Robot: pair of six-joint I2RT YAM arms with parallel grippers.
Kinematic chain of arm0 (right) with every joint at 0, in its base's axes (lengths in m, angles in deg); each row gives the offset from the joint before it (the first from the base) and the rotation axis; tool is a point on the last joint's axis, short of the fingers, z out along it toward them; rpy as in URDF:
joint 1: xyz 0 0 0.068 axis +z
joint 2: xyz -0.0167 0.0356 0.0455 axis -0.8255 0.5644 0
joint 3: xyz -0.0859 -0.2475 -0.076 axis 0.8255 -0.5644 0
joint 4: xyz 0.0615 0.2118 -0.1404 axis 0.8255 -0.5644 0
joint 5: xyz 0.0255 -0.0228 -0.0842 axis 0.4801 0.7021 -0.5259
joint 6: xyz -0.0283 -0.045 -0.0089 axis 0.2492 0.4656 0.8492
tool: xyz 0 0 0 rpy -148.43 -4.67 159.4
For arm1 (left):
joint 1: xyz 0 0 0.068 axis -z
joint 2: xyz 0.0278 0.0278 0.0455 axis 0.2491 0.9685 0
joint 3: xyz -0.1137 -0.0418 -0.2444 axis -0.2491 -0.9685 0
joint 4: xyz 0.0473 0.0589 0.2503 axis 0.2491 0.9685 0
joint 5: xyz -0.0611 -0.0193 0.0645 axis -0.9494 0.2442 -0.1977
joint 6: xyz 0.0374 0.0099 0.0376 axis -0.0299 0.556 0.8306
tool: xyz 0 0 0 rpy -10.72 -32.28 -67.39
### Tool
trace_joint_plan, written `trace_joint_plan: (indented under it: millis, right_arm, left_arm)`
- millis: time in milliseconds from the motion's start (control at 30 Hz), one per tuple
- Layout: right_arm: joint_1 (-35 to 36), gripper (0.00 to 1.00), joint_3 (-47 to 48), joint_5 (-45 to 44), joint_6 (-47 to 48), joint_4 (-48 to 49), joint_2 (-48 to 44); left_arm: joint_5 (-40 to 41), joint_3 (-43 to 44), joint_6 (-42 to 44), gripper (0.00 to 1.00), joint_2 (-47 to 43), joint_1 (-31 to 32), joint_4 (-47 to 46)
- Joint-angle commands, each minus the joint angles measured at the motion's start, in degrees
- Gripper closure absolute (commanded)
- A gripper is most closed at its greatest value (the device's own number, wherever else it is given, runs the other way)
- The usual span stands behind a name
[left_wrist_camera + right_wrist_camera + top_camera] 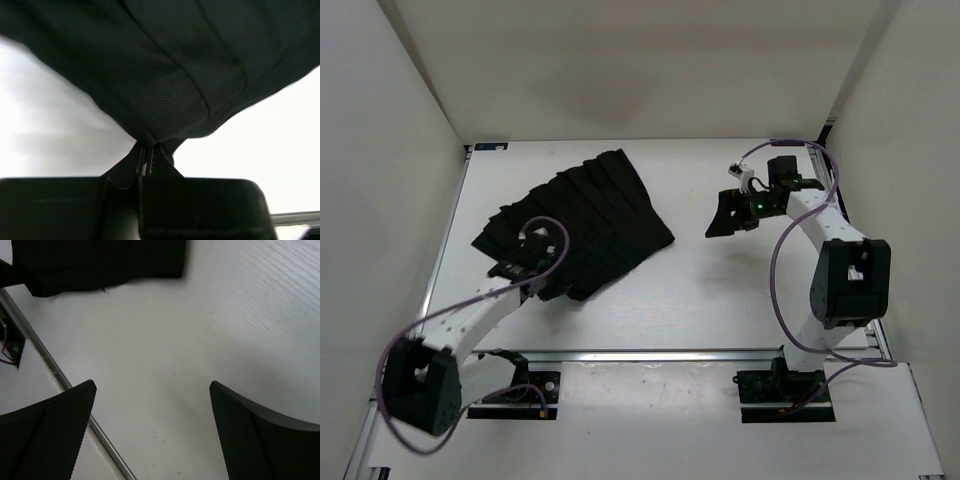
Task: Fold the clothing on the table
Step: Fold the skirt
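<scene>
Left wrist view: left fingers [129, 170] pinched on the black pleated garment [590, 215] near the surface's [720, 290] front edge; right fingers [60, 435] wide, empty. Tiny bite, fabric might slip when lifted

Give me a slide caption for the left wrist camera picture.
Left gripper shut on a pinched fold of the black clothing, with the white table behind.
</scene>
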Motion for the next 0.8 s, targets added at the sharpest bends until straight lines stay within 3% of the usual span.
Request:
trace_joint_plan:
  millis: [0,133,233,467,767]
  right_arm:
    - [0.6,0.01,4.8,6.5,-2.8,1.4,3.1]
    - [8.0,0.02,4.7,4.5,-2.9,3.0,7.1]
    - [11.6,0.05,1.7,4.5,-6.0,4.9,9.5]
    - [10.4,0.07,2.8,12.8,-18.0,9.3,16.5]
    - [19.8,0.04,9.1,9.1,-15.3,7.7,25.2]
  left_arm:
    - [-2.3,-3.7,0.1,1.0,-12.3,-7.1,8.7]
    - [-7.0,-9.0,1.6,1.0,-20.4,-16.0,11.2]
    - [-10.2,-13.9,-1.2,1.0,-25.2,-16.8,11.0]
    - [-19.3,-20.9,-2.9,1.0,-33.7,-29.1,10.0]
    - [-20.1,-24.1,-2.7,1.0,-40.5,-25.9,17.3]
